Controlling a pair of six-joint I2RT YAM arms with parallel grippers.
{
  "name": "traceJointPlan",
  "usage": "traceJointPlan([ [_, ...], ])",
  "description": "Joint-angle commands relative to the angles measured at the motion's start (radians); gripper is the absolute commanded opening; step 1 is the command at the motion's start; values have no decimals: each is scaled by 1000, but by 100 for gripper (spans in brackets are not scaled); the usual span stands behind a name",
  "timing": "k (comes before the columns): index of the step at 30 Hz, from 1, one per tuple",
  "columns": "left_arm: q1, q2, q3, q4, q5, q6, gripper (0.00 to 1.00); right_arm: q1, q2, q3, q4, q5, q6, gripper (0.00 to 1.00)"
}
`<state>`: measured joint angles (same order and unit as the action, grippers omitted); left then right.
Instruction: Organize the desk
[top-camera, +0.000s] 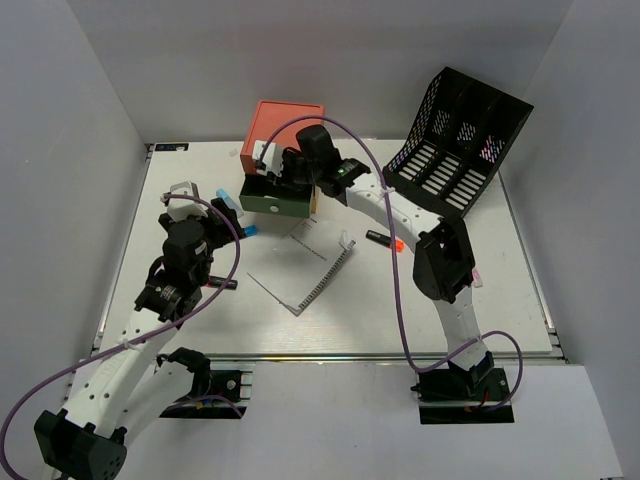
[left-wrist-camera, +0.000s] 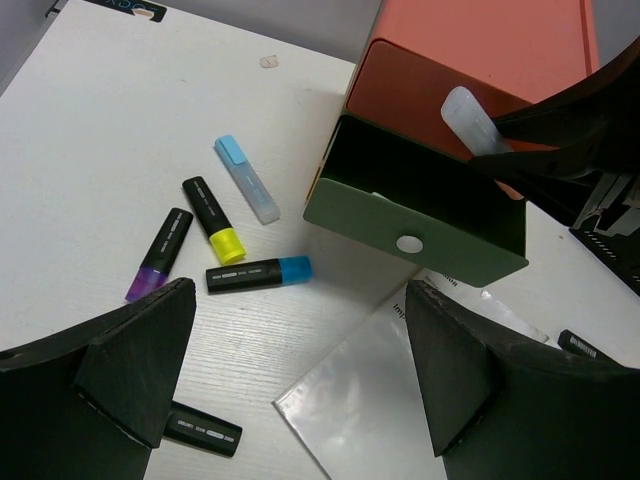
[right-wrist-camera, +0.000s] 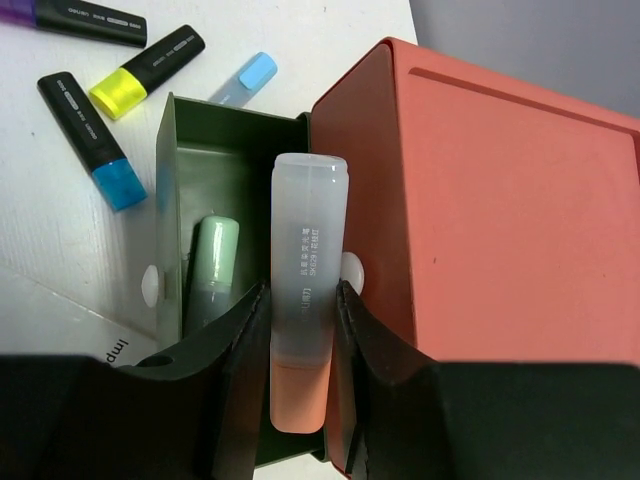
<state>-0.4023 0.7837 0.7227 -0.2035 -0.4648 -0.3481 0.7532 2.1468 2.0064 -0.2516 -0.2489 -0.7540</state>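
The white desk (top-camera: 450, 300) holds an orange drawer box (top-camera: 285, 125) whose green drawer (left-wrist-camera: 420, 210) is pulled open. My right gripper (right-wrist-camera: 303, 292) is shut on an orange highlighter (right-wrist-camera: 306, 260) with a frosted body, held over the open drawer. A pale green highlighter (right-wrist-camera: 213, 270) lies inside the drawer. My left gripper (left-wrist-camera: 298, 290) stands open above the desk, with nothing between its fingers. Just beyond it lie a blue-tipped highlighter (left-wrist-camera: 258, 273), a yellow one (left-wrist-camera: 214, 220), a purple one (left-wrist-camera: 159, 254) and a light blue one (left-wrist-camera: 246, 178).
A black mesh file rack (top-camera: 460, 140) stands at the back right. A spiral-bound booklet in a clear cover (top-camera: 305, 262) lies mid-desk, with an orange-tipped marker (top-camera: 383, 239) to its right. A black marker (left-wrist-camera: 200, 430) lies under my left finger.
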Motion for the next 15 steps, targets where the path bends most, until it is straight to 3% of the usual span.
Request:
traceJointPlan([
  [1, -4, -6, 9, -4, 6, 8, 95, 1, -13, 20, 49, 16, 21, 30],
  [5, -4, -6, 11, -2, 6, 6, 95, 3, -7, 22, 31, 31, 39, 47],
  [8, -4, -8, 6, -1, 8, 6, 95, 3, -21, 12, 26, 33, 47, 53],
  [12, -4, -3, 4, 3, 3, 6, 95, 0, -48, 2, 26, 33, 70, 52],
  [15, -4, 0, 1, 6, 6, 6, 94, -9, -100, -11, 6, 34, 114, 43],
])
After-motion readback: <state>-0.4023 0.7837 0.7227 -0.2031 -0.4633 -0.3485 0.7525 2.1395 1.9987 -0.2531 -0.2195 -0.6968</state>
